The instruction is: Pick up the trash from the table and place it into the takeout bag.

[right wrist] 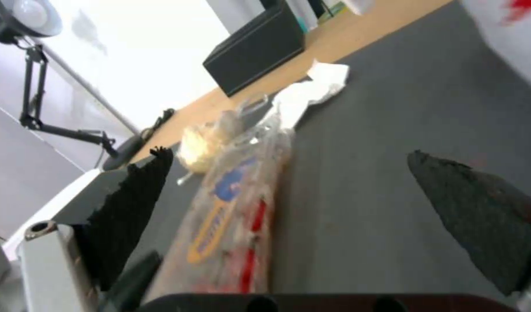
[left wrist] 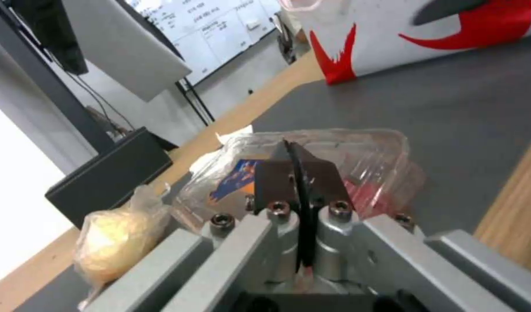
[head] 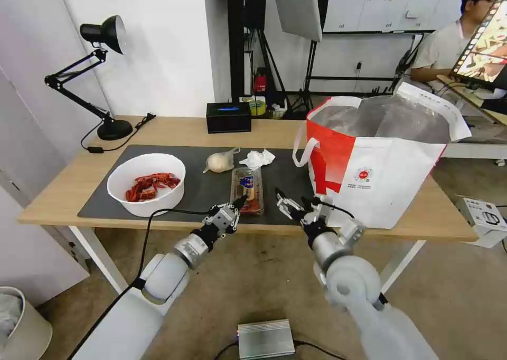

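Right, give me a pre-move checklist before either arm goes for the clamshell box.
1. Right gripper open: ok, fingers spread wide.
2. Left gripper open: not ok, fingers shut together, nothing between them.
3. Clamshell box reachable: ok, lying flat on the mat, just ahead of both grippers.
4. Takeout bag ready: ok, upright on the table, mouth open.
5. Tissue and knotted bag clear of the box: cannot tell, they lie close behind it.
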### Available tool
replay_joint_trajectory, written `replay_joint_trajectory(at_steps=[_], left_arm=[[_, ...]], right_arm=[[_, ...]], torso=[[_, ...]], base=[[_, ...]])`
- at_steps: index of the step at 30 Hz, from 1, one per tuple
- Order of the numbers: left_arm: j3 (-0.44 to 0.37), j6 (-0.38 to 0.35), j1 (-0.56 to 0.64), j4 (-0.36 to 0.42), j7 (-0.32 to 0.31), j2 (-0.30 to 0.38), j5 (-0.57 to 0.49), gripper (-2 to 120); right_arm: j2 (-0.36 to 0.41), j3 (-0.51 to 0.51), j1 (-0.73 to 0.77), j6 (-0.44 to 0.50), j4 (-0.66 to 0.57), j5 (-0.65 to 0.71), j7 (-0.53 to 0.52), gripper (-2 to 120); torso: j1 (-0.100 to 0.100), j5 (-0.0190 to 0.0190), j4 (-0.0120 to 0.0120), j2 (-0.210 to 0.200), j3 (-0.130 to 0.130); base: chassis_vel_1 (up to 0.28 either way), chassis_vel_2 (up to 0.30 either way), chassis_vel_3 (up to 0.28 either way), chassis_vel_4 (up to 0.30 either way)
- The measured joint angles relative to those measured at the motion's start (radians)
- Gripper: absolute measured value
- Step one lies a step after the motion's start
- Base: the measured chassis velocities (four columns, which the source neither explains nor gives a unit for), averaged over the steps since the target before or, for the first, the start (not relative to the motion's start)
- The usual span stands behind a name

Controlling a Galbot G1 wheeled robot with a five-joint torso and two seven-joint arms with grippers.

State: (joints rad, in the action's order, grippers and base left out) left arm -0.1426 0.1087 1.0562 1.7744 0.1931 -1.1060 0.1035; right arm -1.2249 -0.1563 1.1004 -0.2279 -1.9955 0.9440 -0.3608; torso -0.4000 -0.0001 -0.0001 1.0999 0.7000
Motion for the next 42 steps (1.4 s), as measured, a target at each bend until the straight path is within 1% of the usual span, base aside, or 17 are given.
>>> replay_joint_trajectory(at_steps=[2, 6, 7, 10, 18, 27, 33, 42], left_arm=[[-0.001, 0.0, 0.001, 0.0, 0.002, 0.0, 0.003, 0], [-0.004, 0.003, 0.009, -0.017, 0.01, -0.001, 0.013, 0], [-0.004, 0.003, 0.009, -0.017, 0.01, -0.001, 0.013, 0], [-0.007, 0.006, 0.008, -0.026, 0.014, -0.007, 0.024, 0], [-0.005, 0.011, 0.0, -0.039, 0.02, -0.014, 0.043, 0], [-0.014, 0.021, 0.007, -0.044, 0.023, -0.017, 0.051, 0], [-0.026, 0.027, 0.015, -0.043, 0.024, -0.016, 0.053, 0], [-0.023, 0.028, 0.015, -0.043, 0.024, -0.025, 0.052, 0]], right_arm=[[-0.003, 0.008, -0.021, -0.001, 0.012, 0.013, -0.005, 100], [-0.022, 0.063, -0.131, -0.008, 0.08, 0.088, -0.045, 100], [-0.022, 0.063, -0.131, -0.008, 0.08, 0.088, -0.045, 100], [-0.057, 0.084, -0.178, -0.018, 0.127, 0.118, -0.065, 100], [-0.112, 0.105, -0.213, -0.025, 0.191, 0.131, -0.077, 100], [-0.139, 0.111, -0.229, -0.028, 0.233, 0.157, -0.091, 100], [-0.16, 0.11, -0.236, -0.034, 0.254, 0.204, -0.115, 100], [-0.182, 0.106, -0.251, -0.044, 0.285, 0.236, -0.122, 100]], torso=[[0.0, 0.0, 0.0002, 0.0, 0.0], [0.0, -0.0001, 0.0003, 0.0, 0.0], [0.0, -0.0001, 0.0003, 0.0, 0.0], [0.0, 0.0, 0.0001, 0.0, 0.0], [0.0, 0.0, 0.0001, 0.0, 0.0], [0.0, 0.0, 0.0001, 0.0, 0.0], [0.0, 0.0, 0.0001, 0.0, 0.0], [0.0, 0.0001, 0.0001, 0.0, 0.0]], base=[[0.0, 0.0, 0.0, 0.0], [0.0, 0.0, 0.0, 0.0], [0.0, 0.0, 0.0, 0.0], [0.0, 0.0, 0.0, 0.0], [0.0, 0.0, 0.0, 0.0], [0.0, 0.0, 0.0, 0.0], [0.0, 0.0, 0.0, 0.0], [0.0, 0.0, 0.0, 0.0]])
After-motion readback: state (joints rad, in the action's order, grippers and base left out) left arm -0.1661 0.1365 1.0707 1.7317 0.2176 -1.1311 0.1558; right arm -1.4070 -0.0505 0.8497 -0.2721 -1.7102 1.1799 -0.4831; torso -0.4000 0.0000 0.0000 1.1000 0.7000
